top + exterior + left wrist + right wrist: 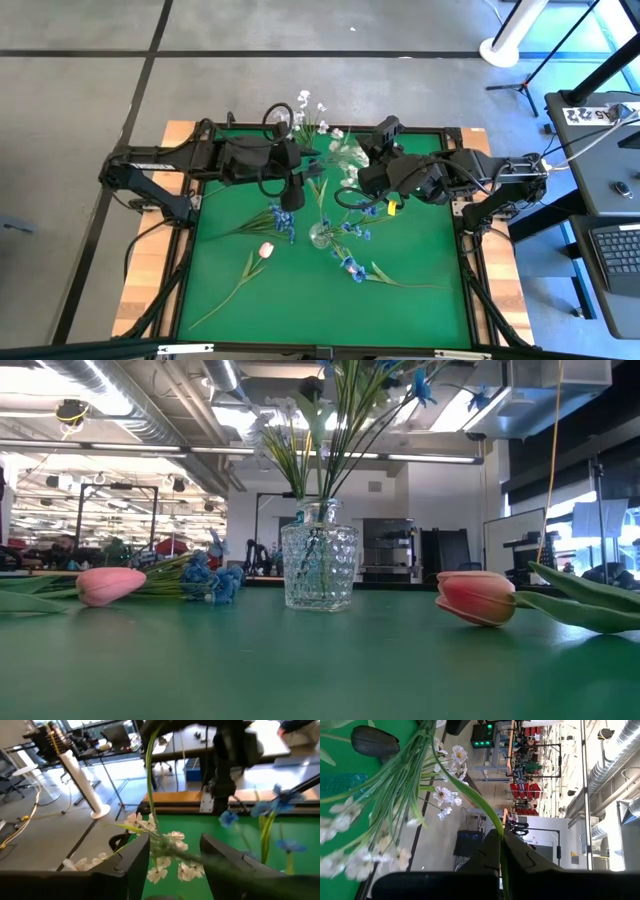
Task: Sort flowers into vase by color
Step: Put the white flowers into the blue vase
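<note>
My right gripper [501,851] is pinched shut on a thin green stem [470,795], the smooth strand running up between my two dark fingers and arching away toward a spray of white blossoms [447,795] with flat papery petals. A dark oval bud [374,741] lies beyond them over the green. In the high view this gripper [352,182] hangs over the far middle of the tabletop [420,250], which is covered in flat green felt and framed by black rails.

My left gripper [175,857] is partly open, its two blunt black fingers [137,857] spread either side of a white blossom cluster [162,855] and closing. From above it [291,197] sits left of centre, near the right one.

The vase [319,565] is clear glass with a faceted, dimpled wall and a narrower neck. It stands upright near the middle, and it [320,235] already holds several thin stems, with white and blue heads fanning above.

Lying flat on the felt are a pink tulip bud [266,249] on a long stem toward the left front, a tuft of small blue blossoms [284,219] just behind it, and another pink tulip [352,268] at the front. The low view shows a second smooth pink bud [476,597] close to the camera.
</note>
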`<state>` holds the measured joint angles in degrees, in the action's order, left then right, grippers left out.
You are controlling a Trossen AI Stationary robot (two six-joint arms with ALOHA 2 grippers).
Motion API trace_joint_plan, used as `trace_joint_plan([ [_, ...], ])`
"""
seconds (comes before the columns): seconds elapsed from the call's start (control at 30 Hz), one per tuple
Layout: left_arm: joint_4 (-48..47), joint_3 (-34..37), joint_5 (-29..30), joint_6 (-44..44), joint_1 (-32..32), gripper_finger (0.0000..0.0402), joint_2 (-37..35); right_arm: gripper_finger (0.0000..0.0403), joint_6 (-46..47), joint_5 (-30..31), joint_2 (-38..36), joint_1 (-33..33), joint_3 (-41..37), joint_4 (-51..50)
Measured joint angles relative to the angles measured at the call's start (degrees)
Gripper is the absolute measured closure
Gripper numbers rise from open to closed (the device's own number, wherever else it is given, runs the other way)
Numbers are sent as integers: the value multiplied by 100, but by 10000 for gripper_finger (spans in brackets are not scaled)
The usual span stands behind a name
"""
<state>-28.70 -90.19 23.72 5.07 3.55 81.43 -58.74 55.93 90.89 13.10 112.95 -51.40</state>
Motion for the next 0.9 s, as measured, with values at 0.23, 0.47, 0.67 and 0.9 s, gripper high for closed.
trace_joint_plan([
  [0.23, 21, 0, -22, 1, 0, 253, 0, 403, 39, -1, 0, 0, 0, -6],
  [0.47, -25, 0, 363, -3, 0, 361, 0, 403, 44, -1, 0, 0, 0, -13],
  [0.67, -32, 0, 694, -39, 16, 393, 0, 401, 53, 61, 0, 0, 0, 59],
  [0.9, -67, 0, 1077, -23, 137, 393, 0, 362, 55, 754, 3, 7, 0, 174],
])
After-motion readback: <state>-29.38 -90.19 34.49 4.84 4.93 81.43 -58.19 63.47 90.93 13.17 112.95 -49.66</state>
